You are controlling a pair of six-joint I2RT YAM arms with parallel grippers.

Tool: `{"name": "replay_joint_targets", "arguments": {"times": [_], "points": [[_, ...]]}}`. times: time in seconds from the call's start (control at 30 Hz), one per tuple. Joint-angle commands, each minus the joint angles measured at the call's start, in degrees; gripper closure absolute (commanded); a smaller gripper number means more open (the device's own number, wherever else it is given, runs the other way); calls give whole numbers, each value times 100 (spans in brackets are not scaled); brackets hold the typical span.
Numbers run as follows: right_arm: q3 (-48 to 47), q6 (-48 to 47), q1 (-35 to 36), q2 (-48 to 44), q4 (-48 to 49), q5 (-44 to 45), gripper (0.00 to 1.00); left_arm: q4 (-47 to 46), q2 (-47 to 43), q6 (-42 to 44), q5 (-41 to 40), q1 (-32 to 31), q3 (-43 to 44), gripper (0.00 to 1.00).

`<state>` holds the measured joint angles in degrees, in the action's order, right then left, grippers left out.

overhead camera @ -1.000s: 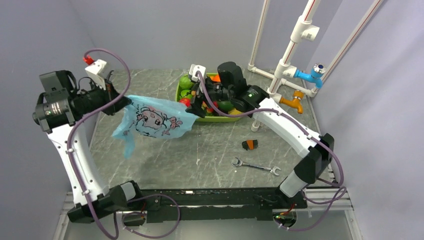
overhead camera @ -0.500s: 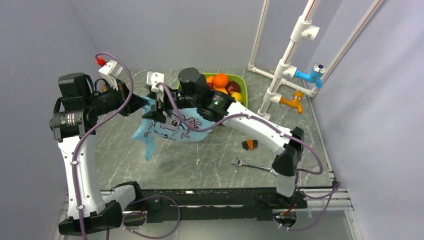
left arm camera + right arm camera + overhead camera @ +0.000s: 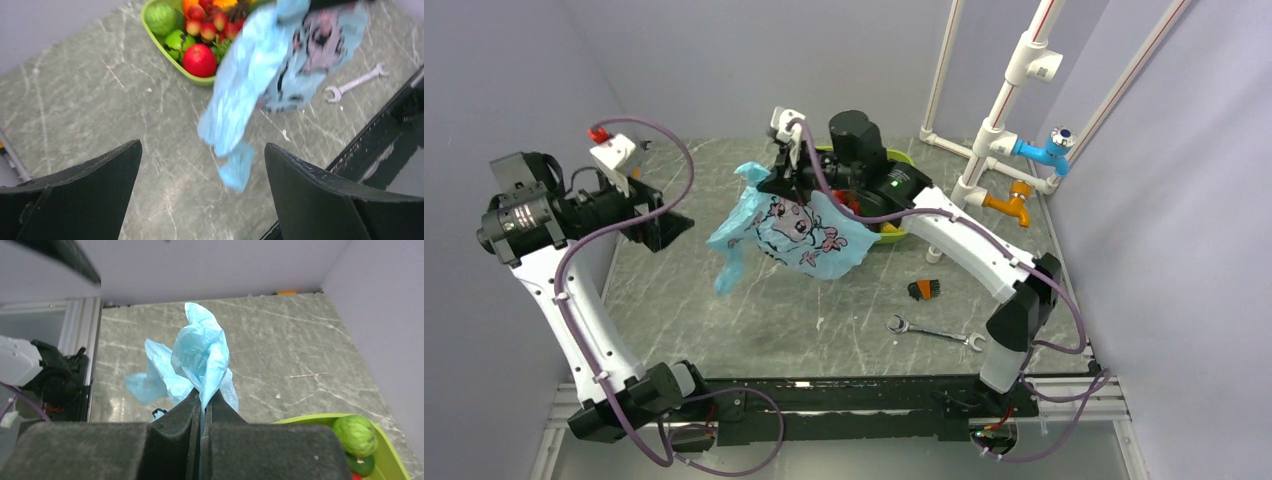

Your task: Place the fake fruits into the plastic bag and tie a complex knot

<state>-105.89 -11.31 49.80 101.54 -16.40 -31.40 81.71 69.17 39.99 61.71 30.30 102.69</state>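
While the plastic bag point(image 3: 796, 238) is hung above the table point(image 3: 824, 310) by a bunched edge pinched in the right gripper point(image 3: 201, 401), the left gripper point(image 3: 202, 146) is spread wide, empty. With fake fruits point(image 3: 200, 59) lying in the green tray point(image 3: 156, 41), the single-held mouth could be collapsed or slipped.

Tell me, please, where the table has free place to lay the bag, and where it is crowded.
Free: the near-left stretch of table under the hanging plastic bag, left of the wrench; also the far-left corner beside the tray. Crowded: the right side: fake fruits, brush, wrench, pipes.
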Motion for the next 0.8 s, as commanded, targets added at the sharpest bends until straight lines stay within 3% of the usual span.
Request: {"name": "replay_joint_targets", "arguments": {"times": [0.0, 0.1, 0.2, 0.37, 0.4, 0.47, 0.53, 0.6, 0.63, 0.67, 0.77], "points": [[-33, 669, -103, -415, 485, -137, 100, 474, -365, 2038, 467, -42, -888, 1], [-127, 911, -164, -414, 547, -245, 100, -1130, -782, 1165, -4, -476, -1927, 1], [-191, 1117, -207, -458, 609, -414, 100, -2154, -1055, 757, -473, -1064, -2529, 1], [-246, 1491, -247, -518, 738, -506, 100, -2160, -827, 728, -510, -1649, -2810, 1], [-274, 1547, -295, -546, 743, -549, 100, -2099, -788, 788, -588, -1654, -2876, 9], [-366, 1697, -471, -610, 644, -630, 100, -1895, -721, 1049, -1116, -1482, -3017, 36], [-450, 1776, -742, -679, 402, -644, 100, -1240, -640, 1944, -1001, -785, -3149, 55], [-463, 1707, -932, -724, 122, -532, 100, -334, -413, 2949, -786, 32, -3040, 89], [-420, 1624, -962, -730, -12, -400, 100, 167, -270, 3373, -726, 321, -2893, 100], [-326, 1609, -973, -735, -58, -300, 100, 725, -118, 3665, -631, 524, -2702, 100], [20, 1749, -961, -688, 22, -51, 100, 874, -252, 3351, -514, 650, -2623, 100]]}}
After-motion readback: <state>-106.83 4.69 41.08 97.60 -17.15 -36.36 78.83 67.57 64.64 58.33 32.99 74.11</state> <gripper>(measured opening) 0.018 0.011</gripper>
